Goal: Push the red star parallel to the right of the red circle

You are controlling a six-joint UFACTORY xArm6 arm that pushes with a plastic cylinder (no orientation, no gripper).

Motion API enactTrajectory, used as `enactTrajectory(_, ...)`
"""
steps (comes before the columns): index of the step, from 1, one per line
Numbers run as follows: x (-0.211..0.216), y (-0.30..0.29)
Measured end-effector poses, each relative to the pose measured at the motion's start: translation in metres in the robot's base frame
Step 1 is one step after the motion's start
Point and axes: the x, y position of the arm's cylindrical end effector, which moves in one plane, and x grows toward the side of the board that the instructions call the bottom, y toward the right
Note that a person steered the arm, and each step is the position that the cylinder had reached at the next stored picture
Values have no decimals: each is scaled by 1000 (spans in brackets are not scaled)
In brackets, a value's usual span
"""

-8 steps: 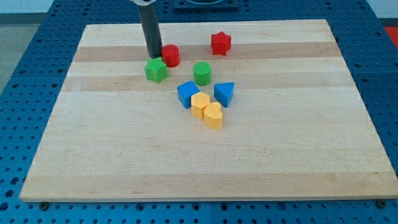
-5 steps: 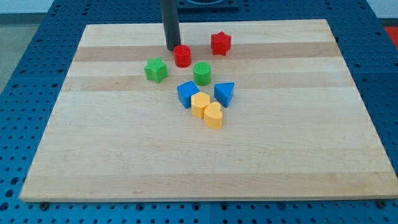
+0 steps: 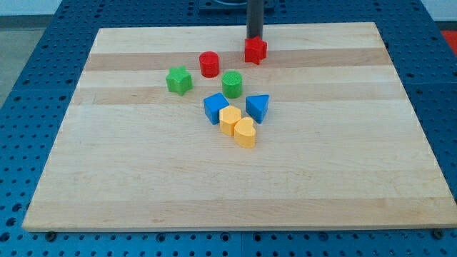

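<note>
Eight blocks in all: two red, a red star (image 3: 255, 51) and a red circle (image 3: 208, 64); two green, a green star (image 3: 179, 80) and a green cylinder (image 3: 231, 84); two blue, a blue cube (image 3: 215, 108) and a blue triangle (image 3: 258, 108); two yellow, a yellow hexagon (image 3: 229, 120) and a yellow heart (image 3: 244, 133), touching.

All on a pale wooden tabletop (image 3: 343, 143), ringed by a blue perforated base (image 3: 21, 78).

No hand here, only a dark rod dropping upright from the view's top, my tip (image 3: 254, 38) touching the red star's top edge. Red star well to the right of the red circle, a little nearer the top.
</note>
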Motion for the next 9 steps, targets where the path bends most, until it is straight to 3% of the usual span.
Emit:
enactTrajectory(3,0,31)
enactTrajectory(6,-5,21)
enactTrajectory(9,19,10)
